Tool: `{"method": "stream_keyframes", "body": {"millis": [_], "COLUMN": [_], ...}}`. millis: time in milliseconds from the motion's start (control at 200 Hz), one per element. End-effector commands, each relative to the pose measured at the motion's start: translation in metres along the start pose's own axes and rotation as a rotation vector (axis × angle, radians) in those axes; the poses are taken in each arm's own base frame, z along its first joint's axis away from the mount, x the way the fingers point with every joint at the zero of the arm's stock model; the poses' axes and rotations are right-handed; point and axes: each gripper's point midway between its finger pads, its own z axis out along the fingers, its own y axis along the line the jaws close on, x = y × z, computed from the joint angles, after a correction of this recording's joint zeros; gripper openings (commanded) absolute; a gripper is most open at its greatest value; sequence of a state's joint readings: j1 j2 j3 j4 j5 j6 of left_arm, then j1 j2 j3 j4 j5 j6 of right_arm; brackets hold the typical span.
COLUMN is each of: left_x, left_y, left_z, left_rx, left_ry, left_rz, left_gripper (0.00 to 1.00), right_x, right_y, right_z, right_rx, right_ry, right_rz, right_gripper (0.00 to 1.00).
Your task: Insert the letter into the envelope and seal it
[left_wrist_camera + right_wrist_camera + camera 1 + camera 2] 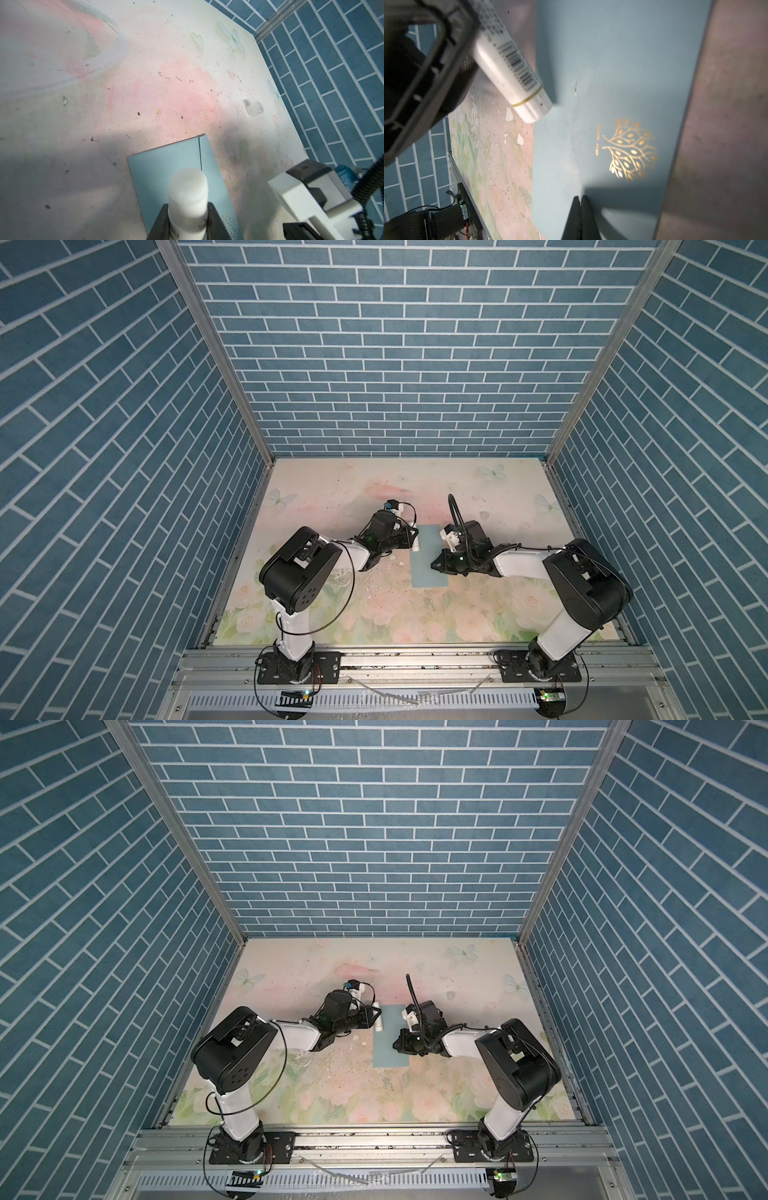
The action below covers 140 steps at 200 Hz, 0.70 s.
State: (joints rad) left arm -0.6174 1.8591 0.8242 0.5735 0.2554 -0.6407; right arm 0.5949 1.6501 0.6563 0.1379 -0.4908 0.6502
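Lying flat on a scuffed pastel floral tabletop (332, 489) inside blue brick-pattern walls (395, 344), a long teal paper envelope (424, 577) (388, 1054) sits mid-table between both grippers.
Left gripper (409, 540) (188, 220) clamps a white plastic cylindrical glue stick (188, 191) (512, 68) with a barcode label, its end at the envelope's left edge. Right gripper (434, 567) (580, 199) has its jaws pressed together, tips over the envelope's near half, contact unclear. Envelope is matte and smooth with a gold leaf emblem (630, 151). Tabletop print is chipped and speckled. Small clear round cap (254, 109) lies on its side, well apart.
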Motion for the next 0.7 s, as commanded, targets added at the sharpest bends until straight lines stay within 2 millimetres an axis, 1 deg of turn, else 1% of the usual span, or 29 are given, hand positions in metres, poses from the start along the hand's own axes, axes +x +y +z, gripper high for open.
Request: {"method": "stream_keyframes", "body": {"millis": [0, 90, 185, 245, 305, 325, 385, 490, 575, 695], "left_x": [0.02, 0.02, 0.018, 0.015, 0.009, 0.007, -0.002, -0.022, -0.04, -0.065], "left_y": [0.022, 0.022, 0.019, 0.015, 0.008, 0.006, -0.004, -0.027, -0.049, -0.08], "left_z": [0.002, 0.002, 0.002, 0.001, -0.001, -0.002, -0.007, -0.02, -0.034, -0.058], "left_rx": [-0.07, -0.068, -0.059, -0.046, -0.027, -0.02, 0.003, 0.06, 0.112, 0.19], "left_ry": [0.057, 0.057, 0.056, 0.05, 0.041, 0.035, 0.021, -0.017, -0.053, -0.108], "left_rz": [-0.008, -0.009, -0.011, -0.013, -0.015, -0.013, -0.011, 0.0, 0.011, 0.031], "left_gripper": [0.0, 0.0, 0.0, 0.0, 0.0, 0.0, 0.0, 0.0, 0.0, 0.0], "right_x": [0.043, 0.039, 0.029, 0.018, 0.003, -0.003, -0.02, -0.047, -0.06, -0.074], "right_y": [-0.045, -0.044, -0.036, -0.026, -0.01, -0.003, 0.016, 0.051, 0.075, 0.102], "right_z": [-0.004, -0.005, -0.004, -0.005, -0.01, -0.013, -0.025, -0.054, -0.077, -0.106], "right_rx": [0.164, 0.163, 0.146, 0.114, 0.069, 0.052, 0.007, -0.07, -0.118, -0.185], "right_ry": [0.102, 0.095, 0.076, 0.05, 0.004, -0.017, -0.081, -0.208, -0.289, -0.388], "right_rz": [0.104, 0.099, 0.087, 0.069, 0.038, 0.022, -0.026, -0.123, -0.196, -0.265], "right_gripper": [0.0, 0.0, 0.0, 0.0, 0.0, 0.0, 0.06, 0.17, 0.25, 0.37]}}
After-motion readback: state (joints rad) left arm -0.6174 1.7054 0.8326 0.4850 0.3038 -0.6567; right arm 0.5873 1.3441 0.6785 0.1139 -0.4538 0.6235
